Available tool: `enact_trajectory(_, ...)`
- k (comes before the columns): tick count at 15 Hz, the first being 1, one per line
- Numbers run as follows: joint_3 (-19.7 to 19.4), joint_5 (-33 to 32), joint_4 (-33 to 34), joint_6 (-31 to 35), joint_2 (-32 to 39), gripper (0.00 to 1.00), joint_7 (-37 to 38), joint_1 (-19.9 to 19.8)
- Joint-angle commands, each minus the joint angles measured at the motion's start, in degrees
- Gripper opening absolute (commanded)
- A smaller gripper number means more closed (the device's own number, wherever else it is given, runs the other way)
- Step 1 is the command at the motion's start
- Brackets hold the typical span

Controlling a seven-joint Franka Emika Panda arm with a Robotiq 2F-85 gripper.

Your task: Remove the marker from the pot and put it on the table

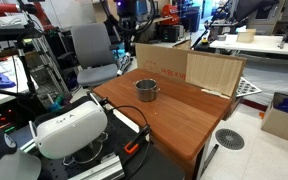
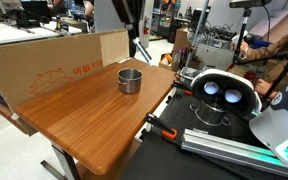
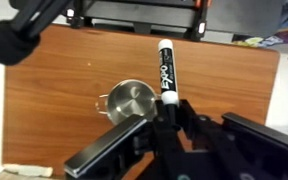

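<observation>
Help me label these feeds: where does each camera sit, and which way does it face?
An exterior view: raised above a white headset, facing across the table to the pot; arm unclear.
An exterior view: raised off a table side, facing the pot, headset at right; arm unclear.
Wrist view: overhead, looking down; claw holds the marker.
All share the pot and table.

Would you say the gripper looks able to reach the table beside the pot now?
Probably yes: the gripper, holding the marker, hangs above bare table beside the pot, with nothing between.
</observation>
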Motion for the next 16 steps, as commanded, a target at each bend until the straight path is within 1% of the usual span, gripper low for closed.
enact_trajectory(1,3.39,1.31,5.09,1.96,10.50,0.05,5.63,3.86)
enact_trajectory(3,4.44,0.85,8.01,3.00,15.73,0.05,9.92,6.58)
enact_trajectory(6,4.03,0.89,13.74,2.76,22.08,0.05,12.47,8.78)
enact_trajectory(12,3.48,2.16,23.41,1.15,28.62,0.05,12.85,9.07)
enact_trajectory(16,2.76,3.25,27.94,-1.07,32.28,0.05,13.57,8.85)
